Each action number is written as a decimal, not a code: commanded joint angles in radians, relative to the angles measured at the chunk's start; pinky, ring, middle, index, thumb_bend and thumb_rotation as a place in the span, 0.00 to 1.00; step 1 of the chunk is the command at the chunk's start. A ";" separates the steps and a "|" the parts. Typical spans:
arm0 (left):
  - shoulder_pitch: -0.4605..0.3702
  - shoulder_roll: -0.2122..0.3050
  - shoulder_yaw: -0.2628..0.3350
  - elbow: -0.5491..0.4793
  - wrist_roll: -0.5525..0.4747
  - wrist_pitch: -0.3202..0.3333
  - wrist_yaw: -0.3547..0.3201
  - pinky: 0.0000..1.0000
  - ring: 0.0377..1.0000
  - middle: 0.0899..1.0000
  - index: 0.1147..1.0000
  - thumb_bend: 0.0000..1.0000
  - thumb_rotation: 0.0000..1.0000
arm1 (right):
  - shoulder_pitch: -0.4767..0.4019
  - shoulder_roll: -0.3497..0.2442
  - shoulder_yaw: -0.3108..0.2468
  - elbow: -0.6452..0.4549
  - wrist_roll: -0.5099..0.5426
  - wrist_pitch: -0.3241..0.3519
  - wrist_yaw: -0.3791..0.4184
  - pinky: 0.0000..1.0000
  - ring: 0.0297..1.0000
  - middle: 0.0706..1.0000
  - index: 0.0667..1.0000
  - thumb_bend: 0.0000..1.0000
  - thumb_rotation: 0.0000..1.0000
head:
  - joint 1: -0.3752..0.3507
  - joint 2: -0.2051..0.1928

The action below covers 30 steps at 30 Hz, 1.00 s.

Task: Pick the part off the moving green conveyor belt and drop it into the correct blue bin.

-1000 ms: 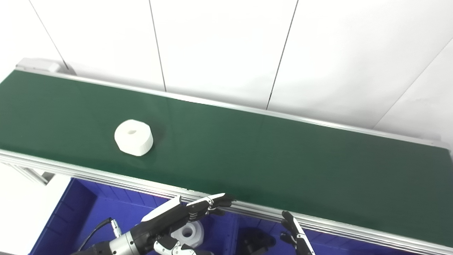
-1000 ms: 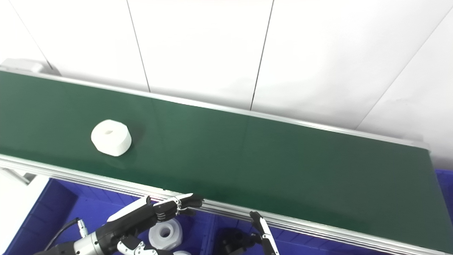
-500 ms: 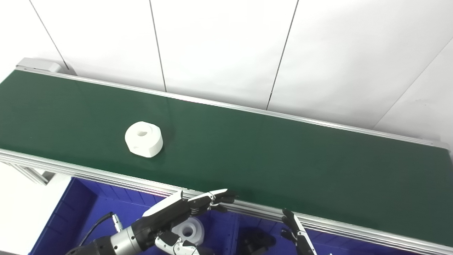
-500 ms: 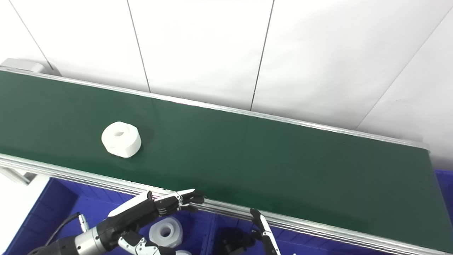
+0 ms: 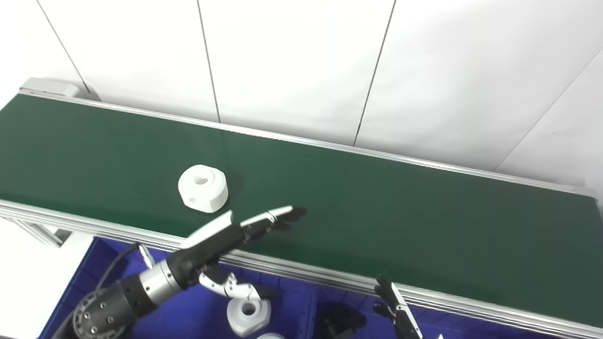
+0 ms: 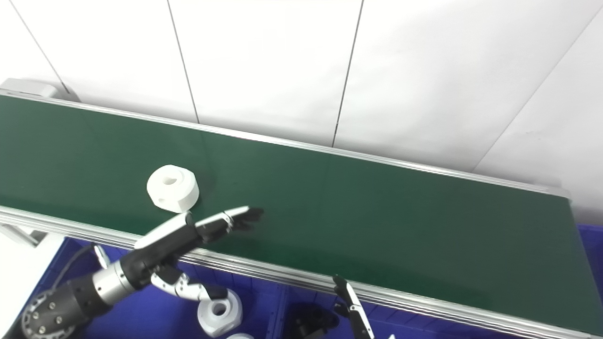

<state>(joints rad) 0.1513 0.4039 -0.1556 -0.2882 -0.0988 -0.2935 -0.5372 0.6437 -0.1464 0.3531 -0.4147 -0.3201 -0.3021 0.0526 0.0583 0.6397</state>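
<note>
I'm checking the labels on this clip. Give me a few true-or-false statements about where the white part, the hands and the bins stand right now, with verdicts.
1. The white part lies on the green belt. True.
2. The left hand holds the white part. False: it is open, reaching over the belt beside the part.
3. A white part already lies in the blue bin. True.
4. The right hand is over the belt. False: it is low by the near rail.
5. The part on the belt has a hole in its top. True.

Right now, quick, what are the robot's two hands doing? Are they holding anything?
Left hand: open, holding nothing, stretched over the green belt beside the white part.
Right hand: cannot tell, mostly out of view.
</note>
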 commanded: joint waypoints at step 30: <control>-0.345 0.041 0.119 0.129 0.491 -0.175 0.265 0.88 0.87 0.87 0.84 0.71 0.37 | 0.027 0.012 0.019 -0.034 -0.031 -0.055 -0.020 0.85 0.94 0.97 0.95 0.30 0.78 | -0.003 0.011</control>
<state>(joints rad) -0.1537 0.4135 -0.0332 -0.1645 0.3836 -0.4437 -0.3054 0.6592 -0.1396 0.3669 -0.4153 -0.3566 -0.3023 0.0400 0.0552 0.6519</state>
